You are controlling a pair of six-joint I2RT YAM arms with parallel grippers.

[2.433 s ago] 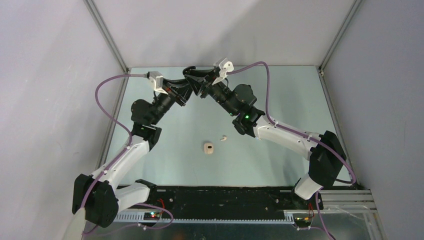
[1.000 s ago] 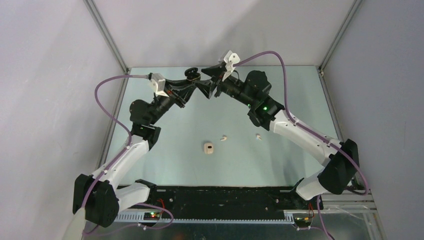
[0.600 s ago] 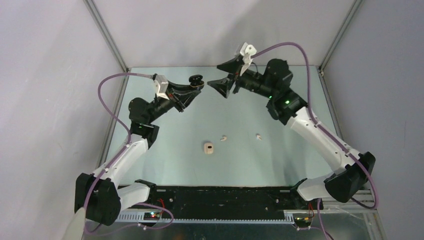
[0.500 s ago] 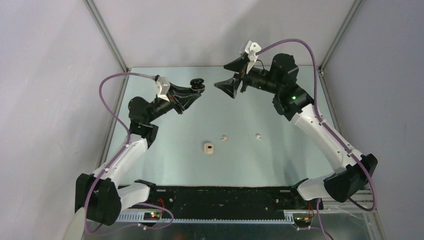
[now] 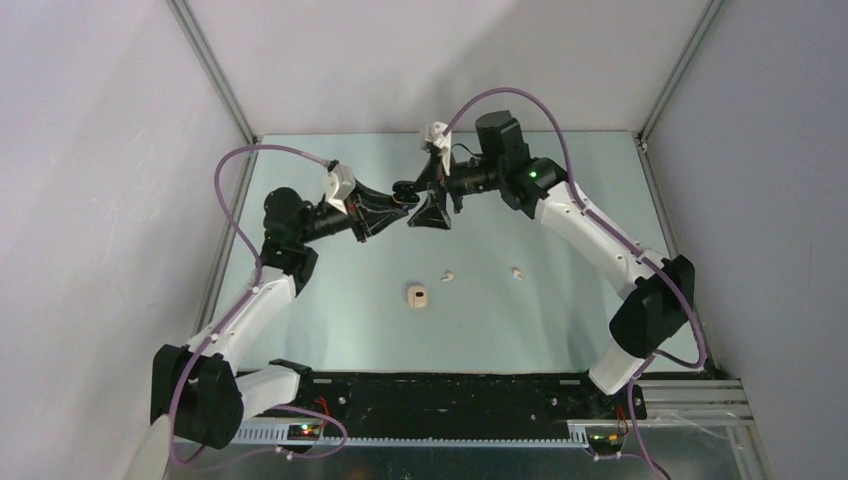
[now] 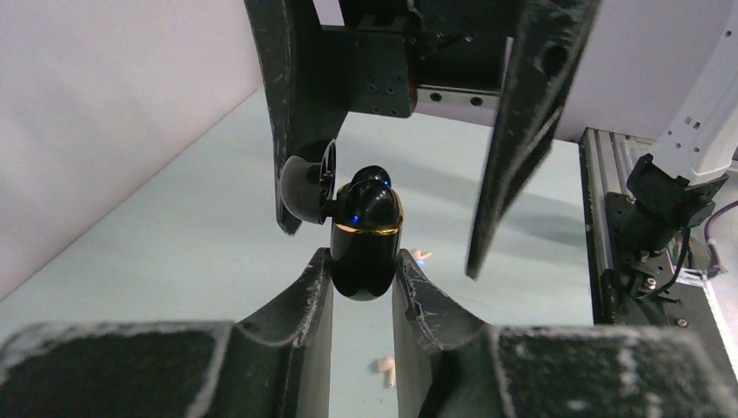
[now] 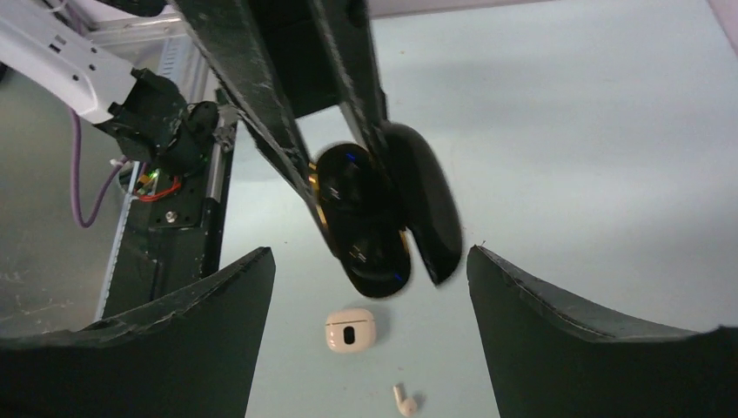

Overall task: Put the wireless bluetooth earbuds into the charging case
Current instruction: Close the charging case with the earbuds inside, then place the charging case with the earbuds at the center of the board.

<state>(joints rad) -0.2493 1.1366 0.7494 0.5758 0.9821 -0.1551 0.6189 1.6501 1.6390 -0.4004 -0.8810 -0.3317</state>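
My left gripper [image 6: 361,272] pinches the black case [image 6: 365,235], lid open. My right gripper [image 7: 367,257] gapes wide astride it, empty. The white earbuds [image 5: 448,273] lie down on the table [image 5: 560,200] — a careless right-finger bump could knock the case loose.

Quick count: two charging cases, one black case [image 6: 365,235] and one cream-white case [image 5: 417,296]. Two loose earbuds, both pale: one white earbud [image 5: 448,273] and a second white earbud [image 5: 517,272]. Can't really tell how many black buds are sitting in the dark one. Also two grippers total, the left gripper [image 6: 362,266] and the right gripper [image 7: 367,254].
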